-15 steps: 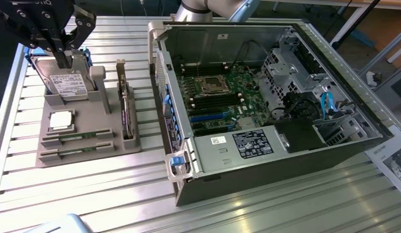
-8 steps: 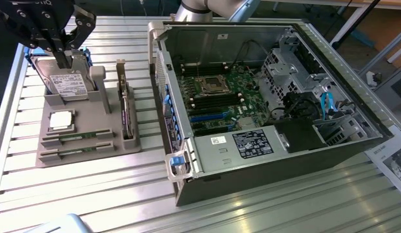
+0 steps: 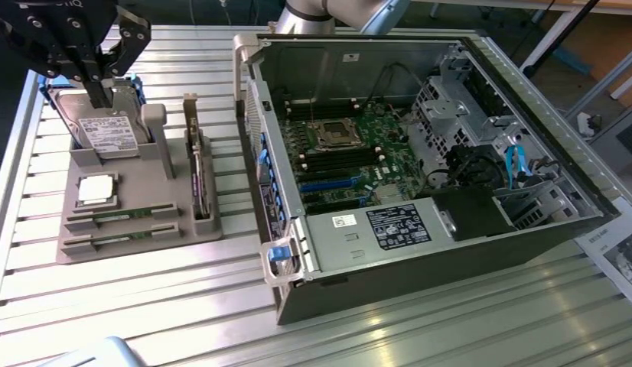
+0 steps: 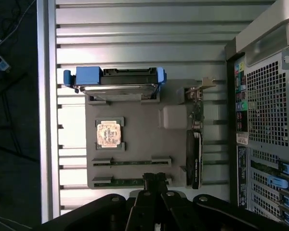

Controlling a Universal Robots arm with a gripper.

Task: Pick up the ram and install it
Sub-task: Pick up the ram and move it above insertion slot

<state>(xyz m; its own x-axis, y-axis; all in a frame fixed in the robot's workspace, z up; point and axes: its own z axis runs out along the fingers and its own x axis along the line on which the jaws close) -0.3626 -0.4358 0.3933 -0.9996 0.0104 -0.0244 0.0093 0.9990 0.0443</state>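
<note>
One claw (image 3: 96,93) fully closed, empty, hovering above tray (image 3: 142,251) holding ram (image 3: 122,215).

**A:** Pretty bright overall. The metal table (image 3: 142,306) slats throw hard glare and go nearly white beside the grey tray (image 4: 135,139) in the wrist view.

**B:** Yep, and the gripper (image 4: 154,178) there is just a black silhouette. The computer case (image 3: 418,279) is fairly well lit inside, with mild shadows.
</note>
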